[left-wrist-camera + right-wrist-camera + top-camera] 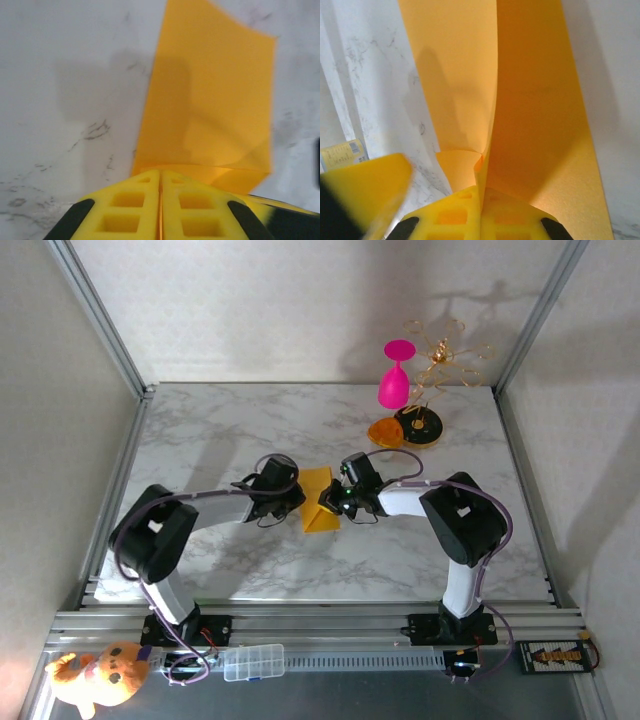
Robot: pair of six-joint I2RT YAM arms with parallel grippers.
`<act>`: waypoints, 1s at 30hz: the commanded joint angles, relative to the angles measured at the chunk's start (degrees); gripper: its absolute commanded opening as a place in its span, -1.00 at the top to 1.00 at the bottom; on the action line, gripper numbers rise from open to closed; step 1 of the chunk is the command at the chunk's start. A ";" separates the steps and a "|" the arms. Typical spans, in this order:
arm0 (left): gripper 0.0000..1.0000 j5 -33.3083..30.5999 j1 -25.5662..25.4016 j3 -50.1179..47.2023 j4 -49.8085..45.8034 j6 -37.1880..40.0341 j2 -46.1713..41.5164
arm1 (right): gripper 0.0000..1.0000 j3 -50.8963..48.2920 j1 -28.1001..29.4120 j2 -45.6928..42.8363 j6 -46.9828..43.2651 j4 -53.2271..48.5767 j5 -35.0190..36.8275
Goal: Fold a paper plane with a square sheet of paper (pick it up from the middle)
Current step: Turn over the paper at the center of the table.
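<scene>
one square sheet of paper point(318, 502), bent into a fold, over one marble table point(200, 430); two grippers meet at it. left gripper point(160, 174) slightly open at its edge; right gripper point(482, 189) pinched tight on its fold.

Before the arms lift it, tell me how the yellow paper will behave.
Probably floppy: the paper curves in a soft bend at the right tool. Likely very light, being one thin sheet. It could crease or tear if the right tool, pinched on it, pulls too hard.
</scene>
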 commanded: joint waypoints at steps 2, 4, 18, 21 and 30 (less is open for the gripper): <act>0.55 1.81 3.97 -1.86 0.01 3.07 -9.46 | 1.00 -2.40 -1.44 -5.87 -3.78 6.88 -1.38; 0.44 3.67 5.55 -4.10 2.28 3.39 -12.55 | 1.00 -1.96 -2.03 -7.91 -6.08 7.32 -2.38; -0.99 21.19 7.27 -20.88 34.56 -4.52 -25.03 | 1.00 -0.92 -6.23 -13.08 -0.76 21.60 -19.75; -0.99 23.08 6.85 -21.00 38.27 -5.89 -23.78 | 1.00 -1.09 -6.39 -12.87 1.69 23.86 -21.75; -0.66 25.33 5.51 -18.43 42.95 -7.42 -20.04 | 0.98 -2.31 -6.87 -12.73 6.62 29.09 -24.23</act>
